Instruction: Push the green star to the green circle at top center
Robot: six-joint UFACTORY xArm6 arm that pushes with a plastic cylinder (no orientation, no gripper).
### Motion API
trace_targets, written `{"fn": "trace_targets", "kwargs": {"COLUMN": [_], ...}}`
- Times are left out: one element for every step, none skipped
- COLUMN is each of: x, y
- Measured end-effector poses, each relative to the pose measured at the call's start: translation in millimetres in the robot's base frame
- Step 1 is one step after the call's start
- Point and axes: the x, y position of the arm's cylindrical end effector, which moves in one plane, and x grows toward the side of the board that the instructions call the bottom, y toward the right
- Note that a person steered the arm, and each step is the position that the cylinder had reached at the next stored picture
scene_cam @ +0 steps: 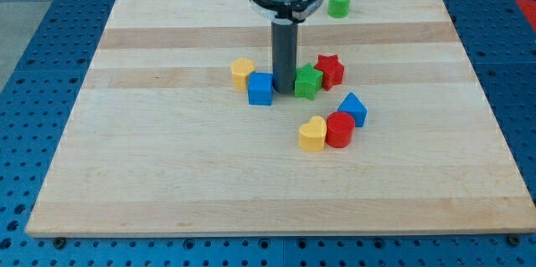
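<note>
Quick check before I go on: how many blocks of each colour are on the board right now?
Green: 2, the star and the circle
Red: 2, the star and the cylinder
Blue: 2, the cube and the triangular block
Yellow: 2, the heart and the block left of the cube
Total: 8
</note>
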Motion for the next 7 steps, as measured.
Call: {"fn": "trace_targets", "kwargs": {"x": [38.5,37.8,5.9,-22.2,-17.8,-0.7,-3.7], "y": [5.6,39.5,77.6,71.6,61.8,56.2,28.7]}}
